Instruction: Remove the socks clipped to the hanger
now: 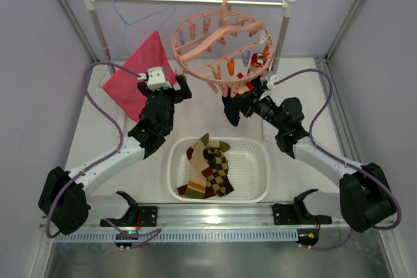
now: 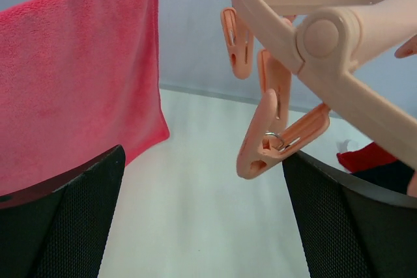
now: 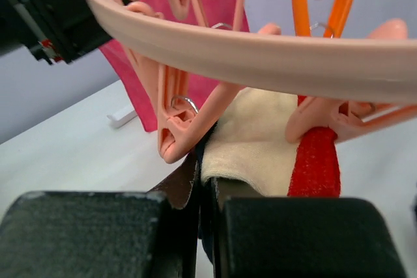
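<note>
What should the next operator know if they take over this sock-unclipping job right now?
Left gripper: open and empty, beside the clips of the hanger.
Right gripper: shut on the dark sock, which hangs below the hanger's right side.
Done: several patterned socks lie in the white basket.
Left to do: pull the dark sock free and drop it in the basket. Then take the tan sock and the red sock, both clipped on beside it.
</note>
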Available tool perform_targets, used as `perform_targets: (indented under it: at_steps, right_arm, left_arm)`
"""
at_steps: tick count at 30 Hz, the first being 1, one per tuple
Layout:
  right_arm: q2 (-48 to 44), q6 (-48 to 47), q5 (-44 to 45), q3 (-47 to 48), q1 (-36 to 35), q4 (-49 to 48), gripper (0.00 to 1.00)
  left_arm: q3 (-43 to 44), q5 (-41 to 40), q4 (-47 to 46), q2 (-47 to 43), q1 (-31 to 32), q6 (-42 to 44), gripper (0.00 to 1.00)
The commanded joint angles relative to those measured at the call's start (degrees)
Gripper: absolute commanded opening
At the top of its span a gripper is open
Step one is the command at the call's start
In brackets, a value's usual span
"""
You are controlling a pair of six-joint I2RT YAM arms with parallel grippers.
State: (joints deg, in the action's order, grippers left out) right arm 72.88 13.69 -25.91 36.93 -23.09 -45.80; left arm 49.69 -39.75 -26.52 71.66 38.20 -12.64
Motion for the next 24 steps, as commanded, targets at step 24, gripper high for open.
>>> perform_targets:
  at_steps: [24]
  right_arm:
    - [-10.2, -4.3, 19.7, 0.3, -19.0, 13.2, 0.04]
  left_arm:
    - [-25.2, -9.8, -20.2, -16.6, 29.4, 8.9, 1.00]
